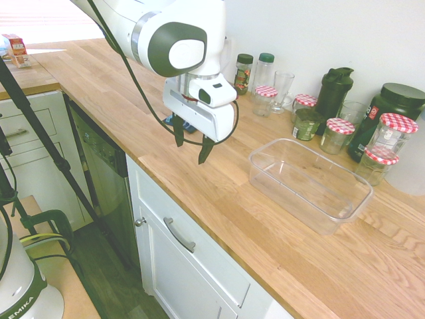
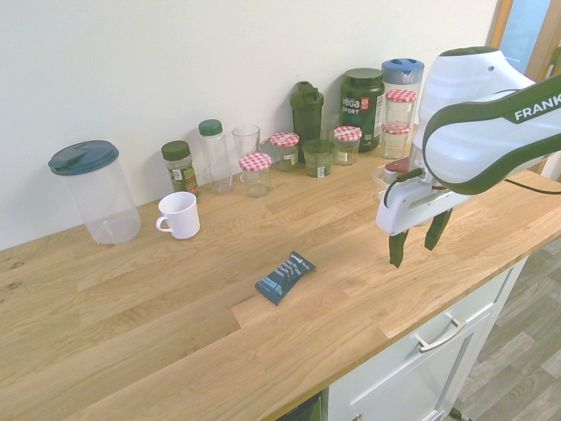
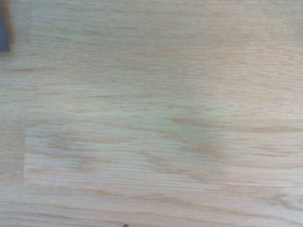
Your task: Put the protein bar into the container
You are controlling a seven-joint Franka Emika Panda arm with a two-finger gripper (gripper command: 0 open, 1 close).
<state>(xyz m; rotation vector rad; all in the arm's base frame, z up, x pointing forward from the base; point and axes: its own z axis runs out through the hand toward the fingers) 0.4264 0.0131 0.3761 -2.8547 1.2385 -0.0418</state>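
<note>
The protein bar (image 2: 285,277), a dark blue wrapper with white markings, lies flat on the wooden counter around the middle of its depth. In the first exterior view only a blue corner of the bar (image 1: 174,121) shows behind the gripper. My gripper (image 2: 413,252) hangs open and empty above the counter, to the bar's side, between it and the container (image 1: 309,183). The container is a clear rectangular tub standing empty on the counter; the arm mostly hides it in the second exterior view. In the wrist view I see bare wood and a dark sliver (image 3: 4,33) at one edge.
Along the wall stand red-checked-lid jars (image 2: 256,173), glasses, spice jars, a black shaker bottle (image 2: 307,110) and a dark tub (image 2: 362,105). A white mug (image 2: 180,215) and a clear pitcher with a blue lid (image 2: 95,193) stand further along. More jars (image 1: 398,133) crowd behind the container.
</note>
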